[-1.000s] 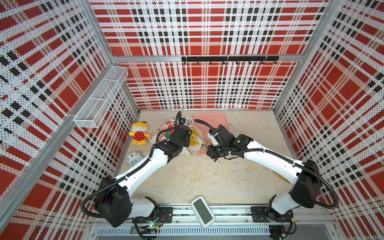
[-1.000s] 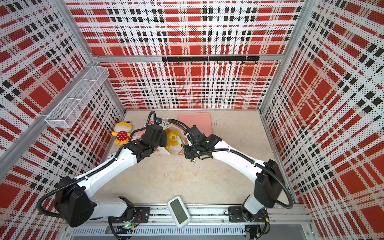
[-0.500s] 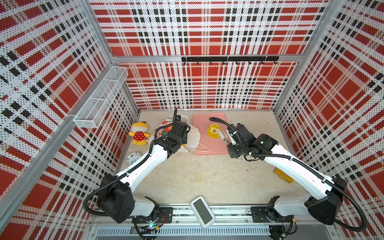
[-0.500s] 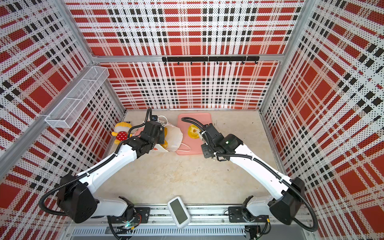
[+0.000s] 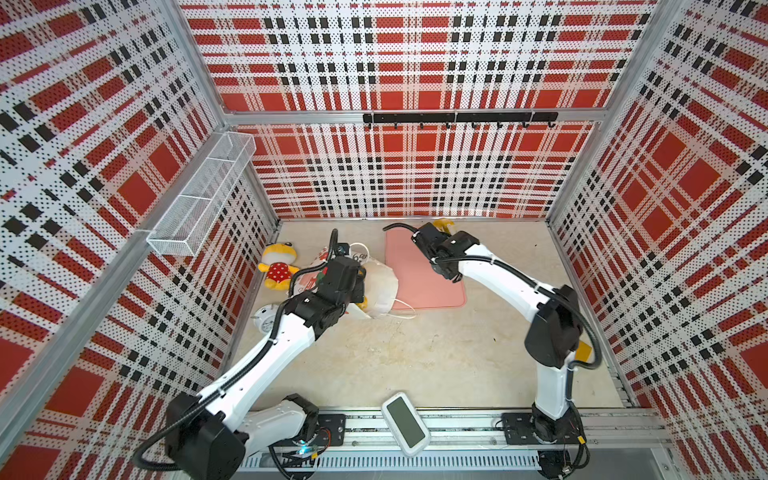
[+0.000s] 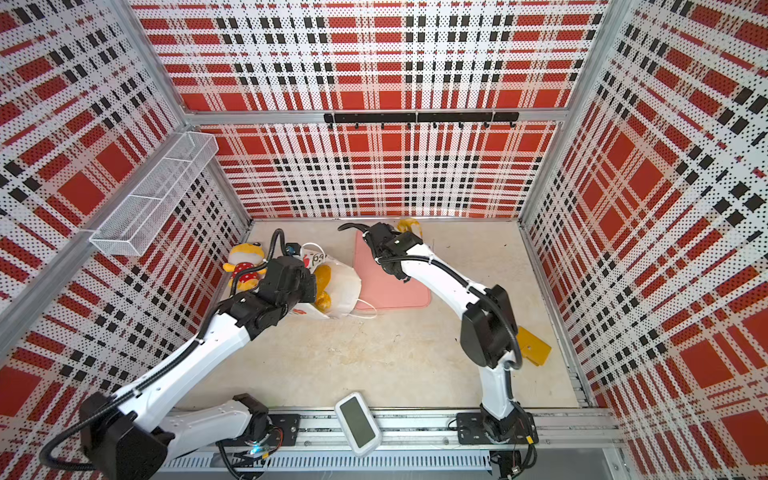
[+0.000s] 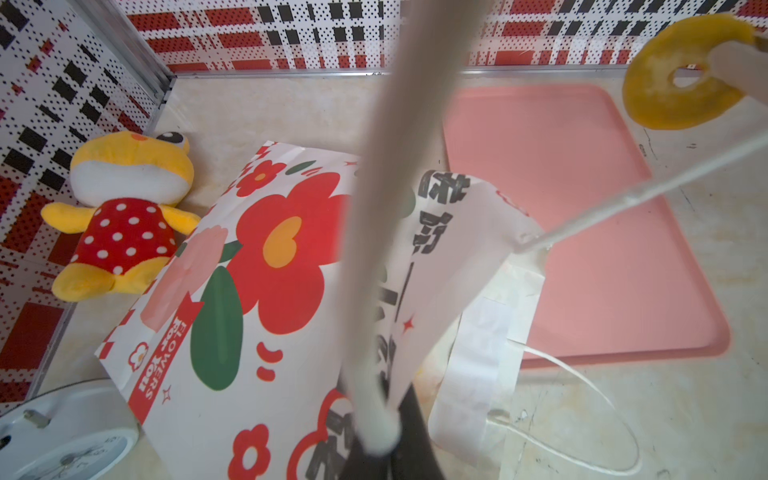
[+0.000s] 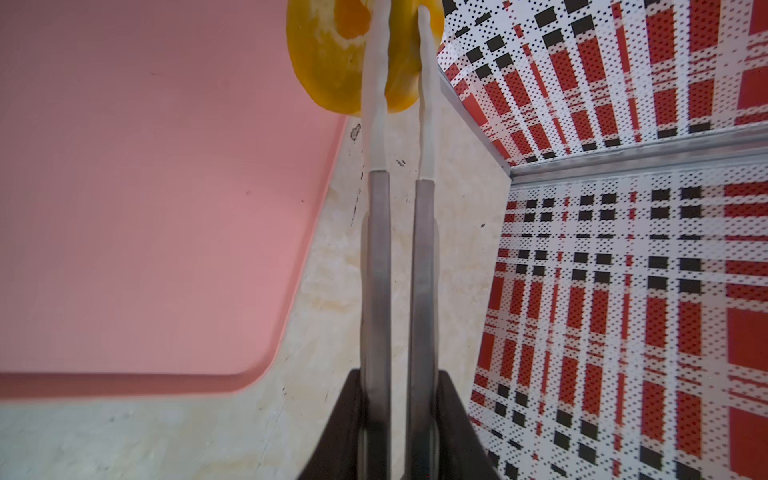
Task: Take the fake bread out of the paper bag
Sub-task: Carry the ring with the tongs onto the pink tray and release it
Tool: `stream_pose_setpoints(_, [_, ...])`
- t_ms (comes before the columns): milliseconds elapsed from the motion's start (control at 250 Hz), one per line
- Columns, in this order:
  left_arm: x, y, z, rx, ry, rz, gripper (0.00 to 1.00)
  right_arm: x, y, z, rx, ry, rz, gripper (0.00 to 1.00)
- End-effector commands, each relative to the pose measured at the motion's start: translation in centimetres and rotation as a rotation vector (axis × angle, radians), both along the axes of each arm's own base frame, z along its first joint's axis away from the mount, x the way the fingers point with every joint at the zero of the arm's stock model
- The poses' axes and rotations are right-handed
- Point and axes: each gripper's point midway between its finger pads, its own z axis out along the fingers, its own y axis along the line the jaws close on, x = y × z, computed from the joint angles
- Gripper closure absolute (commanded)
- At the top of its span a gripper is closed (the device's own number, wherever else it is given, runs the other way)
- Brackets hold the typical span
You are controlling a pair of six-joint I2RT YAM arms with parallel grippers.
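**Enclosure and arms.** Plaid perforated panels (image 5: 415, 54) wall a beige tabletop (image 5: 415, 357) on three sides. The left arm (image 5: 266, 361) rises from the lower left of both top views to the paper bag. The right arm (image 5: 511, 282) arcs from the lower right to the upper centre. A wire basket (image 5: 203, 195) hangs on the left panel.

**Tray and bag.** A pink tray (image 5: 419, 270) lies bare at centre frame, near the back wall. The paper bag (image 5: 380, 286) lies on its side just left of the tray, with its mouth reaching the tray's left edge. The left wrist view shows the bag's floral face (image 7: 270, 270) turned up. One cord handle (image 7: 582, 395) lies loose on the tabletop.

**Left gripper.** The left gripper (image 7: 374, 291) is clenched, with a fold of the bag's rim pinched between its fingers. The wrist hides those fingers in both top views.

**Smaller items.**
- A plush toy (image 5: 276, 270) lies just left of the bag.
- A white alarm clock (image 5: 266, 318) sits below the plush toy in the frame.
- A yellow block (image 6: 534, 345) rests at the right, beside the right arm's elbow.
- Other fake bread (image 6: 322, 278) shows as yellow lumps inside the bag's mouth.

**Right gripper.** The right gripper (image 8: 401, 25) grasps the fake bread ring (image 8: 332, 54) across its wall. It holds the ring over the tray's far right corner, at upper centre in both top views (image 5: 442, 224).
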Motion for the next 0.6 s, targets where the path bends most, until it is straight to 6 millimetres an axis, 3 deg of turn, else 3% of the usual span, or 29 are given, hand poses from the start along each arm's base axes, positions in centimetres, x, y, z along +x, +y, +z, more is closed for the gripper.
stream_pose_setpoints(0, [-1.6, 1.0, -0.4, -0.064, 0.017, 0.05, 1.0, 2.1, -0.3, 1.5, -0.134, -0.065, -0.011, 1.0])
stream_pose_setpoints(244, [-3.4, 1.4, -0.5, -0.142, 0.005, 0.057, 1.0, 3.5, 1.3, -2.9, -0.193, 0.017, 0.012, 1.0])
stream_pose_setpoints(504, [-3.6, 1.0, -0.8, -0.163, 0.012, 0.055, 1.0, 1.4, 4.8, -5.7, -0.156, 0.098, 0.085, 1.0])
stream_pose_setpoints(596, [-3.7, 1.0, -1.1, -0.151, 0.022, 0.056, 1.0, 0.3, 6.5, -6.1, -0.124, 0.119, 0.109, 0.9])
